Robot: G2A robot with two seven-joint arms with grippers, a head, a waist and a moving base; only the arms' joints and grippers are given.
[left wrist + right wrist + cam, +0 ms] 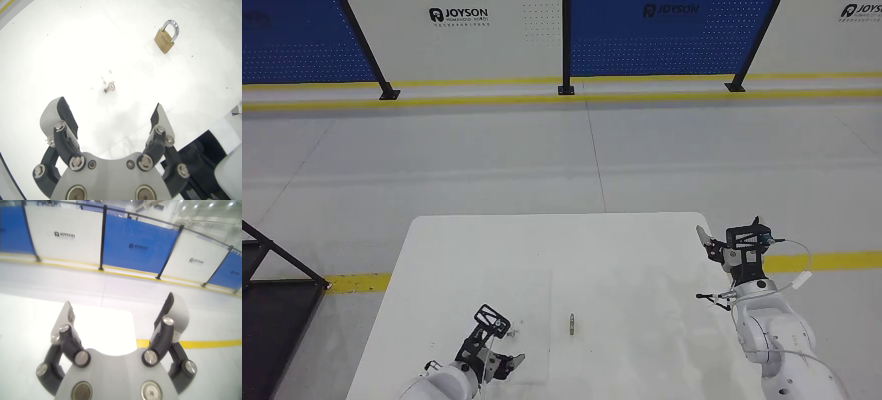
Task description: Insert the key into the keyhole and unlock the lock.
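Noted: left jaws and right jaws wide, empty. Key (pixel 110 87), upright on counter (pixel 56 56), is best pinched by its head, blade kept free for lock (pixel 164 40).

The padlock (pixel 164 42) has a dull brass body and a glossy chromed shackle (pixel 175 28); the key (pixel 110 87) is silvery metal. The table (pixel 56 47) is smooth white; the left gripper (pixel 110 105) has matt grey metal fingers (pixel 49 115) with ribbed black pads (pixel 69 117).

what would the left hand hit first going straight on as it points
Most likely the key, standing upright on the table just ahead of the open left hand, in line with its gap. The lock sits farther off, aside. Depth is unclear.
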